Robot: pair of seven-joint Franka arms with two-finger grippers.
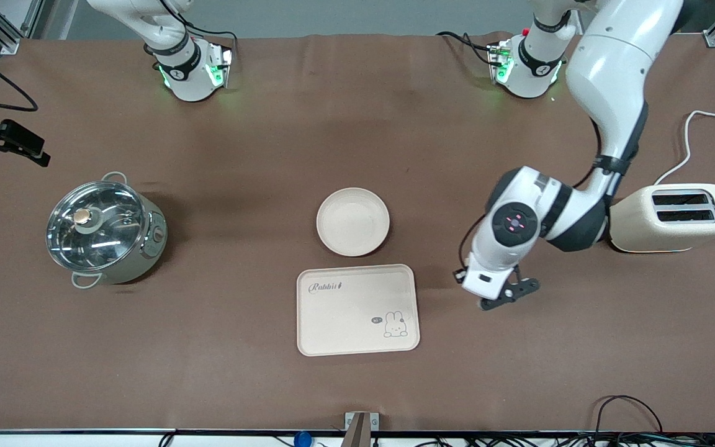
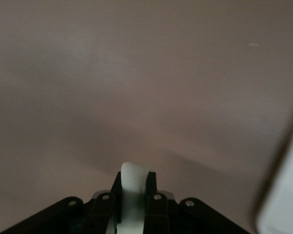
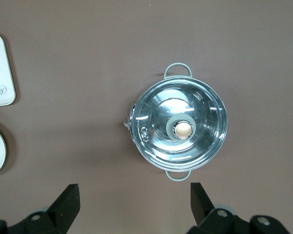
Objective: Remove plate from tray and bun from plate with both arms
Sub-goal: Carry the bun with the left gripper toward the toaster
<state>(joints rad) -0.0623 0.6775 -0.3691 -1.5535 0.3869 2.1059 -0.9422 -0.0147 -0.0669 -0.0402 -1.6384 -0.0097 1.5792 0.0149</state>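
- Brown table cloth [image 1: 357,136] holds the round cream plate [image 1: 352,221] mid-frame, just above the cream rabbit tray [image 1: 357,310].
- Left gripper [image 2: 133,207], low down, pinches the small pale bun [image 2: 133,187].
- Right gripper [image 3: 135,200] waits spread wide over the shiny lidded pot [image 3: 178,129].

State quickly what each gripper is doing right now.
Left gripper: shut on the small pale cream bun, low over the table.
Right gripper: open, empty, waiting over the lidded steel pot.

Bun [image 2: 133,195] mostly hidden between jaws
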